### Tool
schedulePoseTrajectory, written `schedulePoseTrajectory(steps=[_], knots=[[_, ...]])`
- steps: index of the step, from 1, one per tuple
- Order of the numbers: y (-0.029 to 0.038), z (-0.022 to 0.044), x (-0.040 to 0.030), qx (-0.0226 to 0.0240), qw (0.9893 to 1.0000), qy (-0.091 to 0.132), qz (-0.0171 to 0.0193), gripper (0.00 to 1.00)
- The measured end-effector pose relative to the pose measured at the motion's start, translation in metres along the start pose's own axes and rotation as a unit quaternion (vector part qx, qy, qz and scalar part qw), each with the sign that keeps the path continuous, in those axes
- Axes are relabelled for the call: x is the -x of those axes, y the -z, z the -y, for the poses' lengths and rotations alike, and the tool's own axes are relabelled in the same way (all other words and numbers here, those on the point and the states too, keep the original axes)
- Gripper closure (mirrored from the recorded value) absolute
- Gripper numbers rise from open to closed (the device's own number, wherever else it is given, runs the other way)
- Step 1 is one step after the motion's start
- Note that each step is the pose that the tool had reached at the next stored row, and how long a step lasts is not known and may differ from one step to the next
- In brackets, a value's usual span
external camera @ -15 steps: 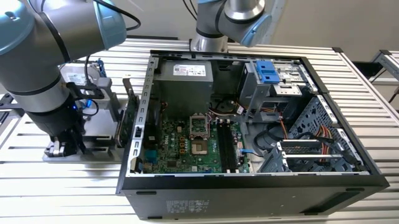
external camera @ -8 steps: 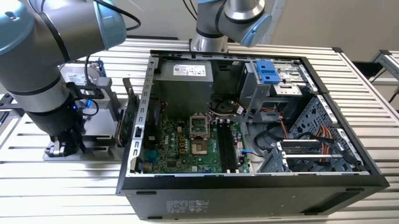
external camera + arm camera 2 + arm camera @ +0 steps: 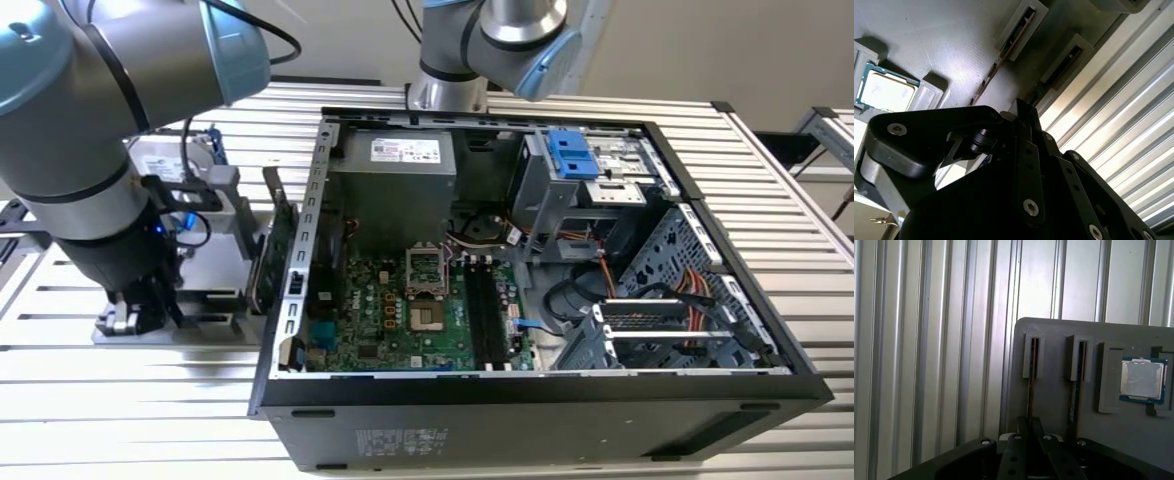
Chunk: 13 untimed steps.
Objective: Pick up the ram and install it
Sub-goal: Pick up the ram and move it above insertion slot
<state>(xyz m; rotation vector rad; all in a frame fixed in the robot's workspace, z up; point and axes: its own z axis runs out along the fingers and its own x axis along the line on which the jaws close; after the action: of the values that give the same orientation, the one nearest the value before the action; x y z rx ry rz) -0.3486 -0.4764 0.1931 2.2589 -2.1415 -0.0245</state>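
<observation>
Ribbed metal table (image 3: 120,400) spans the frame. Open PC case (image 3: 534,425) lies on its side at centre and lower right. Grey parts holder (image 3: 211,272) sits on it at the exterior view's left, and an arm base (image 3: 447,95) at top centre.

2 ram sticks (image 3: 1030,390) (image 3: 1073,402), 1 processor (image 3: 1140,381), 1 gray tray (image 3: 1054,390), 1 open computer case (image 3: 534,425)

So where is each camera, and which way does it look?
Exterior view: high up, looking down on the computer case and slatted table; the arm shows at the exterior view's left.
First wrist view: on the arm, looking past the end effector at the grey holder with the ram.
Second wrist view: on the arm, looking over the end effector at the holder.
Both wrist views share holder, ram and processor chip.
</observation>
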Motion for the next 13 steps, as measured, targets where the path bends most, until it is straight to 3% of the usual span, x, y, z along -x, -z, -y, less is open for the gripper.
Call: schedulePoseTrajectory(steps=[13], knots=[[0.0114, -0.0004, -0.0001, 0.0001, 1.0, 0.0, 0.0, 1.0]])
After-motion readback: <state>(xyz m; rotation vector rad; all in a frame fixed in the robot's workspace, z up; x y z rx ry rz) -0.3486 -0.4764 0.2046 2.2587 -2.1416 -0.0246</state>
